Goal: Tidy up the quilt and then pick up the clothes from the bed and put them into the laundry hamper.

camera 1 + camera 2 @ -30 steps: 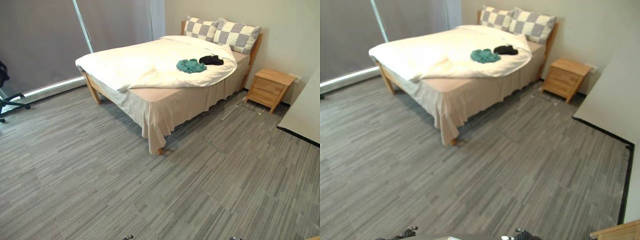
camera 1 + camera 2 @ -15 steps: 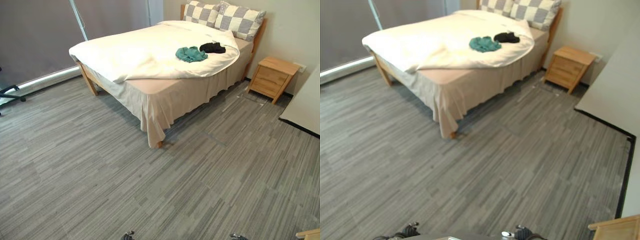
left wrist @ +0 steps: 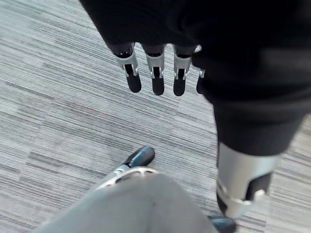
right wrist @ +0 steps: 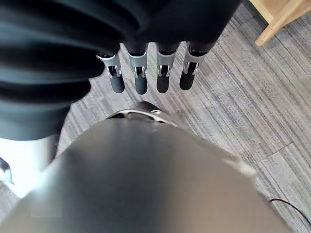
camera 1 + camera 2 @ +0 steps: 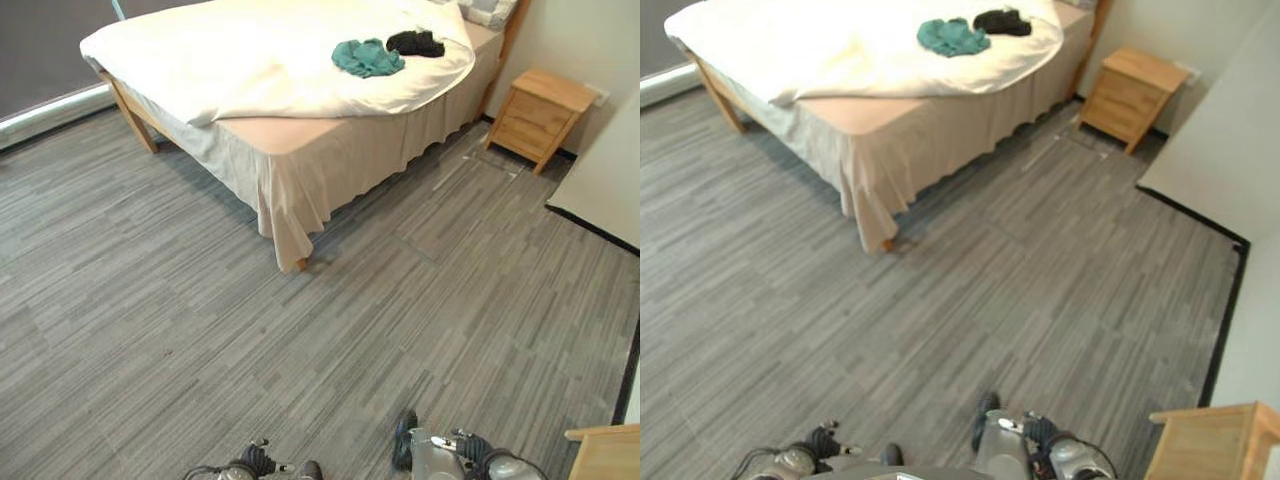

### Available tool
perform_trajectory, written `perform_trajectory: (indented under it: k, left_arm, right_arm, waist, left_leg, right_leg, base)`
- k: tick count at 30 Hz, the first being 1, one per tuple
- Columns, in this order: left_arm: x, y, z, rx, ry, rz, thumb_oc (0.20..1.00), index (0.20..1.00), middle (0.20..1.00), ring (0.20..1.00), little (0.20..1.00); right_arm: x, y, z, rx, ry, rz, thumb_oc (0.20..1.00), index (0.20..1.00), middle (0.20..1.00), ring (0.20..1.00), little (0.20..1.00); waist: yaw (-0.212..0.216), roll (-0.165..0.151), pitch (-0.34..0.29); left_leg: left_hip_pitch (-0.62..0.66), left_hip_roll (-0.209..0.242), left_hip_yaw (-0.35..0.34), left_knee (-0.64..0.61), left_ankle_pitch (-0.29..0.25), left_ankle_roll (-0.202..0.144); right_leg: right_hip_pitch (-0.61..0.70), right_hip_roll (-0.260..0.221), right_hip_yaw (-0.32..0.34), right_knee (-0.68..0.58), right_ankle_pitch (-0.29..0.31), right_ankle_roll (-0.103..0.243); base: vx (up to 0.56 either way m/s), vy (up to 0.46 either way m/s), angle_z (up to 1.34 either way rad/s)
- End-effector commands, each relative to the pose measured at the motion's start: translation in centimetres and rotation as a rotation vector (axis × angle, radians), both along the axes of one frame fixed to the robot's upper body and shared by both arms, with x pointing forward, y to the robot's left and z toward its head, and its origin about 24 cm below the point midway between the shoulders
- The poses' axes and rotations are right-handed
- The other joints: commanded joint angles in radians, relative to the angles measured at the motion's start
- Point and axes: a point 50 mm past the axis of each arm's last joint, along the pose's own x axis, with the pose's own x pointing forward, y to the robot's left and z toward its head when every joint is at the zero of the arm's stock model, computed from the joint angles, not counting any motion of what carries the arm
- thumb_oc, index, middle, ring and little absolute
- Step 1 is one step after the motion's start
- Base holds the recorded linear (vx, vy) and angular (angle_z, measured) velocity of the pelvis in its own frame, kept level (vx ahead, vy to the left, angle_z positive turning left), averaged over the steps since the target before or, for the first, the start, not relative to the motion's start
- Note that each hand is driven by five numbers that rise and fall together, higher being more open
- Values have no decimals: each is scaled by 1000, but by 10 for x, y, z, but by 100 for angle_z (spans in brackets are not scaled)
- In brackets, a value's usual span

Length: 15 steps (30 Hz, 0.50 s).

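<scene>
A cream quilt (image 5: pixel 260 50) lies rumpled and askew over the wooden bed (image 5: pixel 300 170), its near corner pulled back off the beige sheet. On the quilt near the far side rest a teal garment (image 5: pixel 366 57) and, just beyond it, a black garment (image 5: pixel 415 42). My left hand (image 3: pixel 155 73) hangs at my side above the grey floor with straight fingers and holds nothing. My right hand (image 4: pixel 146 73) hangs the same way, fingers straight and empty. Both hands are far from the bed.
A wooden nightstand (image 5: pixel 540 105) stands right of the bed by the wall. A pale panel (image 5: pixel 610 190) lines the right side. The corner of a light wooden piece (image 5: pixel 1210 440) shows at the lower right. Grey plank floor (image 5: pixel 300 340) stretches between me and the bed.
The whole picture has shifted: the camera has tipped down and moved closer, so the bed sits higher in view. The quilt and garments have not moved.
</scene>
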Motion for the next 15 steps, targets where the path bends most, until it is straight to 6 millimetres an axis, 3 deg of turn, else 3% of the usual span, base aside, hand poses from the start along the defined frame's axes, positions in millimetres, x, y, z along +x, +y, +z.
perform_trajectory:
  k: [1, 2, 3, 4, 5, 6, 7, 9, 11, 12, 13, 14, 15]
  left_arm:
    - [12, 2, 4, 26, -34, -41, 1000, 1000, 1000, 1000, 1000]
    - [7, 3, 3, 31, -18, -53, 1000, 1000, 1000, 1000, 1000]
    - [-3, 6, 1, 31, 5, -32, 1000, 1000, 1000, 1000, 1000]
    - [-5, 6, 0, 28, 11, -28, 1000, 1000, 1000, 1000, 1000]
    - [-3, 8, 1, 28, 3, 2, 1000, 1000, 1000, 1000, 1000]
    - [-1, 9, 2, 36, -9, 14, 1000, 1000, 1000, 1000, 1000]
    - [6, 10, 4, 47, -34, 24, 1000, 1000, 1000, 1000, 1000]
    - [17, 4, 6, 39, -76, 39, 1000, 1000, 1000, 1000, 1000]
    - [18, -3, 5, 13, -88, 44, 1000, 1000, 1000, 1000, 1000]
    - [17, -6, 4, 3, -91, 46, 1000, 1000, 1000, 1000, 1000]
    - [15, -7, 3, -4, -86, 57, 1000, 1000, 1000, 1000, 1000]
    - [15, -7, 4, -4, -86, 57, 1000, 1000, 1000, 1000, 1000]
    - [5, -7, 0, -8, -54, 67, 1000, 1000, 1000, 1000, 1000]
  right_arm:
    - [-26, 2, -8, 1, 89, -16, 1000, 1000, 1000, 1000, 1000]
    - [-41, -2, -11, -1, 128, -24, 1000, 1000, 1000, 1000, 1000]
    - [-55, -8, -12, -24, 180, 5, 1000, 1000, 1000, 1000, 1000]
    - [-56, -8, -12, -27, 185, 9, 1000, 1000, 1000, 1000, 1000]
    - [-58, -10, -12, -48, 203, 55, 1000, 1000, 1000, 1000, 1000]
    - [-54, -12, -11, -63, 189, 75, 1000, 1000, 1000, 1000, 1000]
    - [-44, -15, -9, -80, 163, 84, 1000, 1000, 1000, 1000, 1000]
    - [-23, -16, -4, -109, 108, 127, 1000, 1000, 1000, 1000, 1000]
    - [-10, -17, 0, -126, 72, 159, 1000, 1000, 1000, 1000, 1000]
    - [-4, -17, 2, -129, 50, 169, 1000, 1000, 1000, 1000, 1000]
    - [-1, -17, 3, -129, 41, 177, 1000, 1000, 1000, 1000, 1000]
    - [-1, -17, 3, -129, 41, 177, 1000, 1000, 1000, 1000, 1000]
    - [0, -12, 2, -122, 38, 208, 1000, 1000, 1000, 1000, 1000]
  waist:
    - [-33, 24, 6]
    - [-54, 27, -9]
    - [-58, 56, -24]
    - [-55, 57, -24]
    - [-27, 48, -10]
    - [-11, 36, 2]
    - [9, 12, 28]
    - [49, -26, 53]
    - [92, -42, 58]
    - [115, -47, 50]
    - [134, -45, 41]
    - [135, -47, 40]
    - [146, -35, 17]
  left_leg:
    - [212, 69, -51, -5, -152, -76]
    - [251, 84, -64, -5, -149, -93]
    - [280, 156, -54, 63, 29, -134]
    - [232, 186, -49, 168, 105, -134]
    - [93, 225, -77, 472, 307, -123]
    - [32, 220, -110, 596, 343, -98]
    - [-66, 200, -139, 724, 321, -68]
    - [-180, 164, -134, 763, 231, -25]
    - [-285, 88, -114, 673, 164, -28]
    - [-326, 40, -88, 557, 149, -24]
    - [-340, 25, -60, 460, 148, -21]
    - [-338, 23, -58, 454, 152, -21]
    - [-341, 26, 141, 198, 190, -35]
  right_leg:
    - [-55, -26, -16, -53, 236, 54]
    - [-52, -32, -23, -36, 256, 53]
    - [-21, 33, -27, -4, 250, 9]
    - [0, 53, -25, 11, 227, -14]
    - [72, 115, -33, 25, 168, -94]
    - [105, 133, -35, 26, 136, -127]
    - [140, 141, -21, 27, 112, -151]
    - [210, 148, 17, 15, 74, -163]
    - [291, 155, 47, -17, 48, -157]
    - [333, 161, 58, -37, 31, -144]
    - [371, 172, 67, -45, 14, -139]
    - [370, 170, 68, -45, 15, -138]
    - [452, 209, 39, -46, -45, -128]
  base:
    - [889, -375, 42]
    - [1243, -562, 40]
    - [1170, -586, 41]
    - [1095, -765, 31]
    - [784, -675, -5]
    - [785, -722, -18]
    - [594, -477, -13]
    - [619, -301, -49]
    - [654, -97, -89]
    - [634, -21, -78]
    - [450, -8, -72]
    - [709, -19, -59]
    - [741, -26, -59]
